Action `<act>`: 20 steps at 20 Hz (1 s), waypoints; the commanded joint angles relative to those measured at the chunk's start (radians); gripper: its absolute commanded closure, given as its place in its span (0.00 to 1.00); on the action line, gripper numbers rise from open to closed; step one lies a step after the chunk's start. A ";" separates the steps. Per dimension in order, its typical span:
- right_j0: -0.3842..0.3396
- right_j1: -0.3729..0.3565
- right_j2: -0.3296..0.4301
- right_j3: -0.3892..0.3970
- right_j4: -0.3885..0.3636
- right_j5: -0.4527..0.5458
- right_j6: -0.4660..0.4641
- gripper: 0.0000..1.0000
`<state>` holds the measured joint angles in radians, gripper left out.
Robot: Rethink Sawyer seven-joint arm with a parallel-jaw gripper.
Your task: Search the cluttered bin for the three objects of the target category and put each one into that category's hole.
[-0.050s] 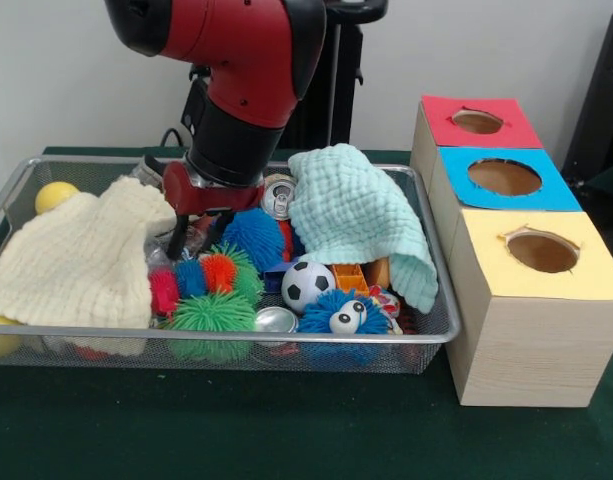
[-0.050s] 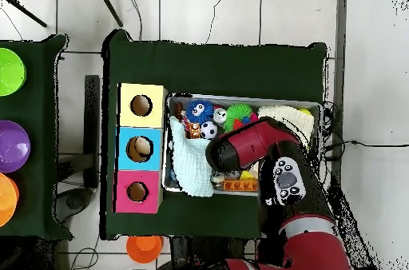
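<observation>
A wire mesh bin (image 1: 438, 330) holds a jumble of toys. My gripper (image 1: 198, 238) is down inside it at the centre left, open, with its dark fingers (image 1: 176, 240) beside a cream cloth (image 1: 81, 260) and above a red, blue and orange spiky toy (image 1: 201, 275). Nothing is held. Nearby lie a blue spiky ball (image 1: 254, 235), a green spiky ball (image 1: 211, 315), a soccer ball (image 1: 308, 285), a blue fuzzy ball with eyes (image 1: 344, 315) and a drink can (image 1: 278, 197). A mint cloth (image 1: 361, 220) covers the right side. In the overhead view the arm (image 2: 248, 147) hides the gripper.
Three wooden boxes stand right of the bin, with a red-topped hole (image 1: 477, 121), a blue-topped hole (image 1: 504, 177) and a yellow-topped hole (image 1: 542, 250). A yellow ball (image 1: 54, 195) lies at the bin's far left. Coloured bowls (image 2: 12, 145) stand on another table.
</observation>
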<state>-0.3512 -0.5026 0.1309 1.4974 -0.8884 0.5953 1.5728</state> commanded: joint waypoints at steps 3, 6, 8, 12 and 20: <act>-0.006 0.093 0.001 -0.034 -0.045 0.116 -0.131 1.00; -0.001 0.095 -0.002 -0.039 -0.043 0.122 -0.129 1.00; 0.002 0.096 -0.005 -0.042 -0.041 0.125 -0.125 1.00; 0.005 0.097 -0.006 -0.045 -0.039 0.132 -0.128 1.00; 0.016 0.042 -0.017 -0.007 -0.031 0.137 -0.127 1.00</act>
<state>-0.3332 -0.4793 0.1275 1.4832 -0.8886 0.6073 1.5728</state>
